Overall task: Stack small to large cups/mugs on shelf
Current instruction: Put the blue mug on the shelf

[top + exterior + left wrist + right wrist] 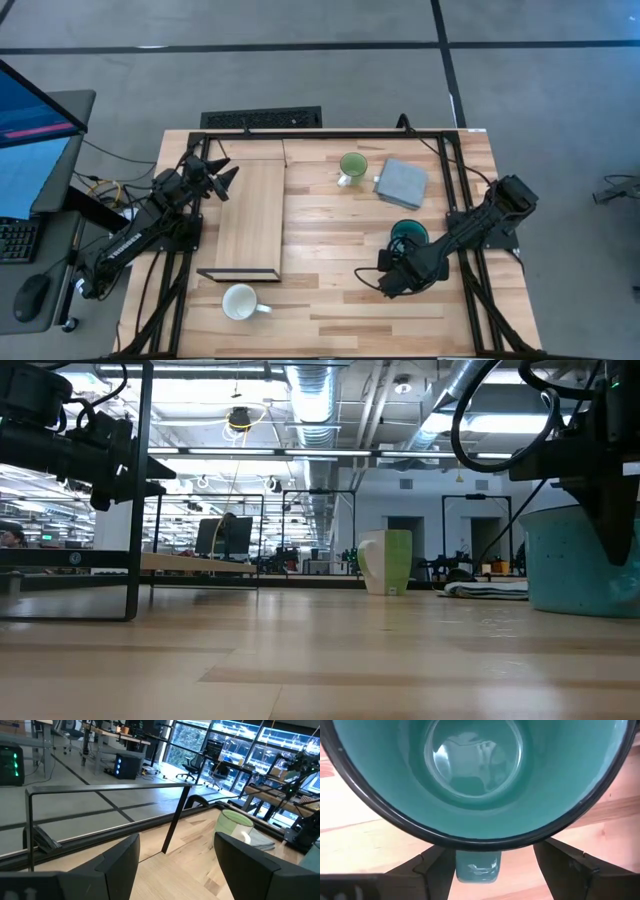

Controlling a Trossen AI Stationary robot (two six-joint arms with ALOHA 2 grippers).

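Observation:
The large teal mug (408,232) (578,560) stands upright on its base on the right half of the table. My right gripper (403,255) (490,870) hangs over it, pointing down and open. Its fingers stand on either side of the mug's handle (476,866) with a clear gap showing on only one side. The light green mug (352,166) (388,560) (234,822) stands upright near the far edge. The white mug (240,300) sits by the shelf's near end. The shelf (250,215) (200,563) lies left of centre. My left gripper (215,175) (175,865) hovers open over its far left corner.
A flat grey square pad (401,183) (485,589) lies between the green mug and the teal mug. The shelf's black frame (238,273) (100,790) stands at its ends. Black rails (455,180) run along the table's sides. Bare wood shows in the near middle (330,300).

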